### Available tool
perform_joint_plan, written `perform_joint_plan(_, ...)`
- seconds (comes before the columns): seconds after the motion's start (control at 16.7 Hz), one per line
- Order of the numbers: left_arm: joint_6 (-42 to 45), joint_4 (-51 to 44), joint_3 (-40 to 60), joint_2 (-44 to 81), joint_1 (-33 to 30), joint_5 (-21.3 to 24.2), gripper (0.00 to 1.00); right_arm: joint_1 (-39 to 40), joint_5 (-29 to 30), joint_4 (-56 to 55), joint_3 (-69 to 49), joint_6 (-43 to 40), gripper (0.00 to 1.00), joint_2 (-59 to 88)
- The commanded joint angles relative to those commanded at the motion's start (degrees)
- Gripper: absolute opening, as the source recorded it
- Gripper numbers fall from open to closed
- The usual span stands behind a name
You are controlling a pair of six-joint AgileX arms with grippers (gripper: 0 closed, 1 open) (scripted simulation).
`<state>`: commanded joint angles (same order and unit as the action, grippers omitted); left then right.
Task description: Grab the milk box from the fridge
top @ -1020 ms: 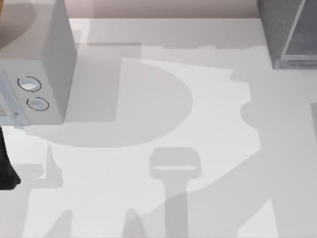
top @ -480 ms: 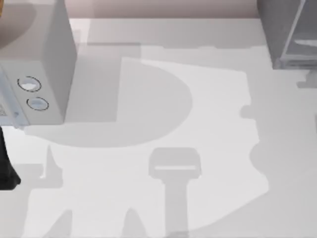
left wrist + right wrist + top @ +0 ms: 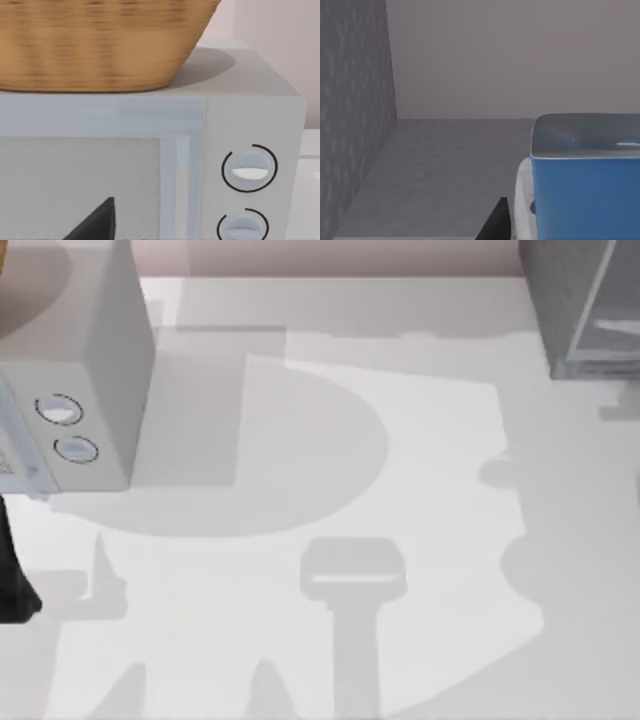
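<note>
- The table (image 3: 420, 490) is big and white, and soft grey shadows lie across it.
- The fridge (image 3: 580, 305) is a big dark grey box at the far right corner of the table. It has a pale see-through panel with thin light lines around it.
- In the right wrist view, the inside of the fridge is grey, with a dark speckled wall (image 3: 350, 115) on one side, a plain back wall and a flat floor.
- A light grey box (image 3: 70, 370) with two round dials (image 3: 60, 410) stands at the far left side of the table, well apart from the fridge.
- A woven brown basket (image 3: 100, 45) sits on top of the light grey box.
- The milk box (image 3: 585, 175) is inside the fridge, standing on its floor. It is blue with a pale top and a white side.
- The right gripper (image 3: 495, 225) is inside the fridge, very close to the milk box. Just one dark finger tip shows, right beside the carton's white side. It is not clear if the claw is open or closed.
- The left gripper (image 3: 95, 222) hangs in front of the light grey box, at the left edge of the table. Just a dark tip shows, so its claw cannot be told either.
</note>
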<state>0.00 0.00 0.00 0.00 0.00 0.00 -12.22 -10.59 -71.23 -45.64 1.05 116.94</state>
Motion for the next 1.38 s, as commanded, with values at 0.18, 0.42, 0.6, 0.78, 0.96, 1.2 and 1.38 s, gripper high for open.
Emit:
perform_joint_plan(0.18, 0.00, 0.00, 0.00, 0.00, 0.00, 0.00, 1.00, 1.01, 0.14, 3.03, 1.69, -0.17, 0.00, -5.39)
perform_joint_plan(0.42, 0.00, 0.00, 0.00, 0.00, 0.00, 0.00, 1.00, 3.16, 1.06, 11.77, 7.19, -0.44, 0.00, -20.88)
perform_joint_plan(0.6, 0.00, 0.00, 0.00, 0.00, 0.00, 0.00, 1.00, 4.98, 2.28, 21.77, 13.67, -0.52, 0.00, -38.49)
perform_joint_plan(0.78, 0.00, 0.00, 0.00, 0.00, 0.00, 0.00, 1.00, 6.82, 3.96, 33.78, 21.70, -0.52, 0.00, -59.93)
perform_joint_plan(0.96, 0.00, 0.00, 0.00, 0.00, 0.00, 0.00, 1.00, 8.48, 5.93, 46.35, 29.90, -0.53, 0.00, -81.05)
perform_joint_plan(1.2, 0.00, 0.00, 0.00, 0.00, 0.00, 0.00, 1.00, 10.45, 8.48, 60.43, 39.16, -0.69, 0.00, -102.31)
perform_joint_plan(1.38, 0.00, 0.00, 0.00, 0.00, 0.00, 0.00, 1.00, 11.57, 9.86, 67.60, 43.52, -0.89, 0.00, -112.19)
